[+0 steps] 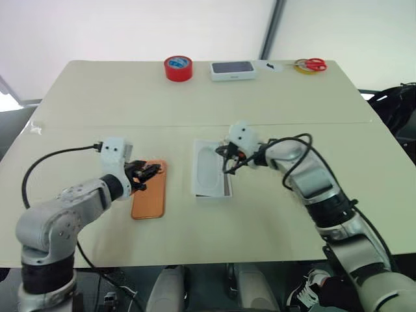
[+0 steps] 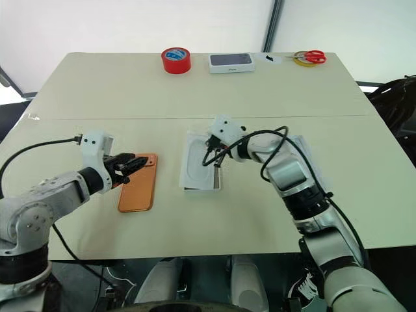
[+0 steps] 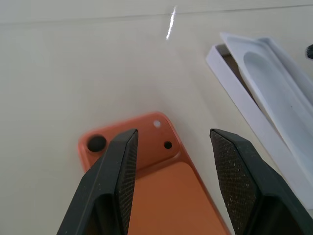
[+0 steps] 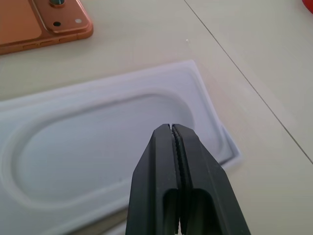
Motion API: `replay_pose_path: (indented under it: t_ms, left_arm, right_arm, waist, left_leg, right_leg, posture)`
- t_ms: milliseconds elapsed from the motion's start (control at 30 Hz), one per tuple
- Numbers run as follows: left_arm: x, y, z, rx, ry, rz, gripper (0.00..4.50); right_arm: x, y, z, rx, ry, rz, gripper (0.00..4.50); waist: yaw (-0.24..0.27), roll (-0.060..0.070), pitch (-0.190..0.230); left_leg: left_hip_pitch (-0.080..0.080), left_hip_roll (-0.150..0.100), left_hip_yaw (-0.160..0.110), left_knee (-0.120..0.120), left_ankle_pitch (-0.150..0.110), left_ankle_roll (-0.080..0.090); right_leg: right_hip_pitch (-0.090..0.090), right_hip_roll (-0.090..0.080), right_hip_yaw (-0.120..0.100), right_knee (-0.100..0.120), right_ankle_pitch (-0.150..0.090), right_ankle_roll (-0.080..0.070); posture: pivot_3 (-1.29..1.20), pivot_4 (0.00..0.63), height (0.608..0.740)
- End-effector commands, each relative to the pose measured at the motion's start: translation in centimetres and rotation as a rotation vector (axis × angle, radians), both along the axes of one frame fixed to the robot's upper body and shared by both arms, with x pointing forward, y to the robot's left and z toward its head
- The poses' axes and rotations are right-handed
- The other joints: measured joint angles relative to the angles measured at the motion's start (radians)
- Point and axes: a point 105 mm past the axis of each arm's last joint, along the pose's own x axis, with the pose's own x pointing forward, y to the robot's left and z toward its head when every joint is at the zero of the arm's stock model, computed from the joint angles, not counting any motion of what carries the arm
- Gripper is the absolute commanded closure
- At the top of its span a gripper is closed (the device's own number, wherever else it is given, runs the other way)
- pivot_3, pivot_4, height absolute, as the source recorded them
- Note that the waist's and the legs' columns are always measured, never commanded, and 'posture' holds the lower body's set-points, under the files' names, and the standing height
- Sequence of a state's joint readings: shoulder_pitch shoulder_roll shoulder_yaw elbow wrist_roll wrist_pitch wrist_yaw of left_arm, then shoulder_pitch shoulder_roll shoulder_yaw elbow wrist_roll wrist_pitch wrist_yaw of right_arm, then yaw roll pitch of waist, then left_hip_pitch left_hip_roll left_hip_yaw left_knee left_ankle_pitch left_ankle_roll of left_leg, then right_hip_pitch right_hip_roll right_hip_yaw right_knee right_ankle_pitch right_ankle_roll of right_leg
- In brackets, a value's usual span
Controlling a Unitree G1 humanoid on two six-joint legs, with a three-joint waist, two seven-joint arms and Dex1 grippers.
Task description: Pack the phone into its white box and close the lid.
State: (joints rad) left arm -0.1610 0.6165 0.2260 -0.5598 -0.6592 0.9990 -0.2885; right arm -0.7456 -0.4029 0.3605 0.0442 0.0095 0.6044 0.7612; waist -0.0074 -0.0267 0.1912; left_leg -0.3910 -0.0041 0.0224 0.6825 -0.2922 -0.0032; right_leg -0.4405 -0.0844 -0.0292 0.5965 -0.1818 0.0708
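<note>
The orange phone [image 1: 148, 195] lies flat on the table with its camera block [image 3: 128, 142] at the far end. My left gripper [image 1: 153, 171] hovers open over that end, one finger [image 3: 120, 166] on each side of the block. To the right stands the white box [image 3: 234, 93], with a flat white sheet [image 4: 98, 147] that has a rounded outline lying askew on top of it. My right gripper [image 4: 172, 126] is shut on nothing, its tip just above the sheet's far end. The lid is mostly hidden under my right forearm; a white edge [image 2: 304, 151] pokes out.
Along the far edge of the table are a red tape roll [image 1: 178, 67], a white box with a dark top [image 1: 232, 70], and red-handled scissors [image 1: 313, 64] on a yellow roll. A black cable [image 1: 45, 162] loops from my left wrist.
</note>
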Motion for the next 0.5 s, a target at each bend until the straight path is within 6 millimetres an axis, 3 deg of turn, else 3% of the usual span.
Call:
replay_pose_path:
  t_ms: [33, 267, 500]
  left_arm:
    - [-1.1, -0.5, 0.4, 0.112, -0.106, -0.124, 2.07]
    - [-3.8, -0.5, 0.0, 0.104, -0.123, -0.265, 2.07]
    - [-5.1, -0.5, -0.6, 0.105, -0.097, -0.297, 2.07]
  right_arm:
    - [0.8, 1.2, 1.1, 0.004, -0.031, -0.024, 4.43]
    - [2.7, 1.1, -1.3, -0.103, -0.017, -0.144, 4.43]
    - [2.8, 0.1, -1.9, -0.163, -0.026, -0.153, 4.43]
  waist:
    - [-0.005, 0.0, 0.0]
    - [-0.004, 0.001, 0.0]
    - [-0.006, 0.001, 0.0]
  left_leg:
    - [0.0, 0.0, 0.001, 0.0, 0.0, 0.0]
    - [-0.001, 0.0, 0.001, -0.001, -0.001, 0.001]
    - [-0.001, 0.0, 0.001, -0.001, -0.001, 0.002]
  right_leg:
    - [0.0, -0.001, 0.0, 0.0, 0.0, -0.001]
    - [-0.002, -0.002, -0.001, 0.0, 0.0, -0.001]
    - [-0.002, -0.002, -0.001, 0.001, 0.001, 0.0]
  posture:
    - [0.0, 0.15, 0.732]
    - [0.0, 0.15, 0.732]
    - [0.0, 0.15, 0.732]
